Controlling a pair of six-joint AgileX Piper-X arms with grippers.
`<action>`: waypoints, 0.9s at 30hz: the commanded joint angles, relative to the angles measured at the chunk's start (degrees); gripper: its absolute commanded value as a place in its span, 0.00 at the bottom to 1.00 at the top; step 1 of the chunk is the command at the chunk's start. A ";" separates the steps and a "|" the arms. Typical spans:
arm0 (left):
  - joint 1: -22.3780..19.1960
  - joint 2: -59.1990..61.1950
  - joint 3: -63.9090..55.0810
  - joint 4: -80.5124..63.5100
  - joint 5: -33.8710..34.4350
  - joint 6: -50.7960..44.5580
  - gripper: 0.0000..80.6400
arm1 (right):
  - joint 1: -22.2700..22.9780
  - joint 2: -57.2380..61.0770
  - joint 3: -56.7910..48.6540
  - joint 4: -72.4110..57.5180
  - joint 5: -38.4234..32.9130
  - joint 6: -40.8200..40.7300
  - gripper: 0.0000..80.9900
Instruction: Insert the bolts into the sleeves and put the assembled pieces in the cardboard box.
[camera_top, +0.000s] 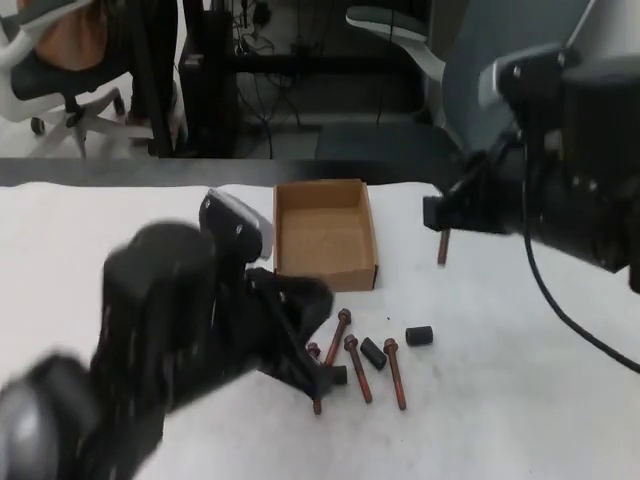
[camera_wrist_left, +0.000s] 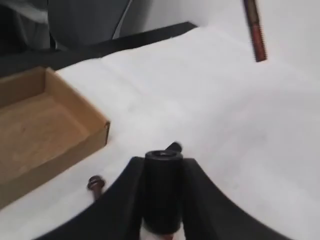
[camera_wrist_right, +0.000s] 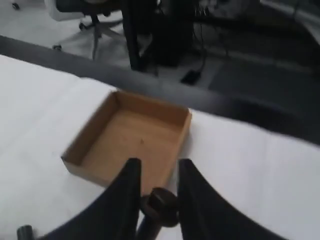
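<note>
The left claw (camera_top: 325, 378) is shut tight on a black sleeve (camera_top: 338, 376). In the left wrist view the sleeve (camera_wrist_left: 162, 192) sits between the two fingers of the left claw (camera_wrist_left: 163, 162), and its open end pokes out a little past the tips. The right claw (camera_top: 440, 222) is shut on a bolt (camera_top: 443, 246), and the bolt hangs down under it over the white surface (camera_top: 520, 400). I cannot tell if the tip of the bolt touches the surface. In the right wrist view the head of the bolt (camera_wrist_right: 159, 202) is pinched between the fingers of the right claw (camera_wrist_right: 159, 165). The cardboard box (camera_top: 325, 272) sits on the surface between the two claws, closer to the left claw, and the right claw is well off to its side. Just beside the left claw, on the side toward the right claw, the loose bolts (camera_top: 395, 373) and two loose sleeves (camera_top: 419, 336) lie on the surface. From the left claw the hanging bolt (camera_wrist_left: 255, 35) shows far off, and the cardboard box (camera_wrist_left: 65, 155) lies near its side.
</note>
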 joint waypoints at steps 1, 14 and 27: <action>-6.32 -0.94 5.51 -16.00 -8.31 -2.31 0.02 | 3.15 -2.05 2.73 -6.88 -0.15 -6.22 0.01; -21.36 -0.94 8.62 -18.70 -32.30 3.10 0.02 | 15.83 -2.36 14.90 -34.66 4.55 -10.50 0.01; -21.12 -0.62 8.78 -18.87 -32.86 3.09 0.02 | 17.42 -2.24 14.55 -35.38 1.38 -3.34 0.01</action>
